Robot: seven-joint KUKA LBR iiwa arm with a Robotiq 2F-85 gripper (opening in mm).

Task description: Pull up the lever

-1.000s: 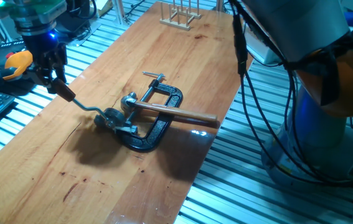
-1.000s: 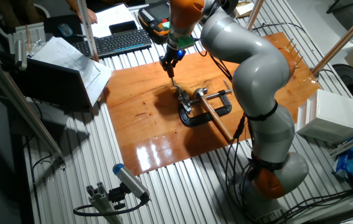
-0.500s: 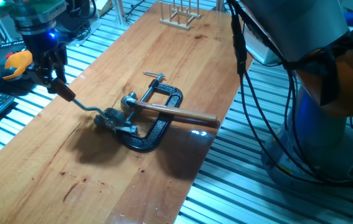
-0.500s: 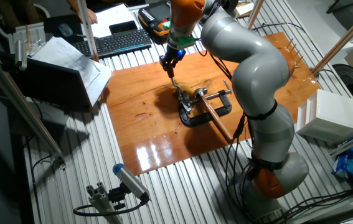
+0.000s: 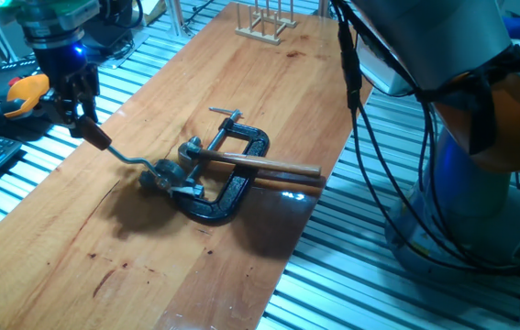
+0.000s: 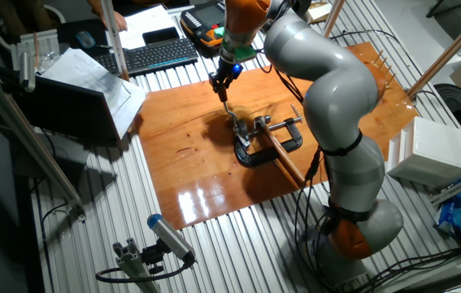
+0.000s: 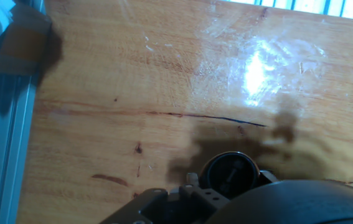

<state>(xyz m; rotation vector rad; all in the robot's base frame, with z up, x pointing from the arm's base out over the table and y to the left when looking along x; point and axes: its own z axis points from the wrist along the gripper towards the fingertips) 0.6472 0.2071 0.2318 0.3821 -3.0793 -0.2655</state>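
Spanning the metal-slatted bench: wooden board (image 5: 241, 82). Black C-clamp (image 5: 232, 188), mid-board, fixes a silver mechanism (image 5: 172, 174); long brown rod (image 5: 260, 165) lies across it. Lever (image 5: 122, 154) angles up-left off the mechanism, knob raised clear of board. Gripper (image 5: 83, 121), fingers closed on the knob.

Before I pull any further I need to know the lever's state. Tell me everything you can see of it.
The lever is a thin, bent silver metal arm ending in a small dark reddish-brown knob. Its lower end joins a silver pivot mechanism held by the black clamp. It slopes up and away from the pivot, above the wooden table. The gripper is shut on the knob.
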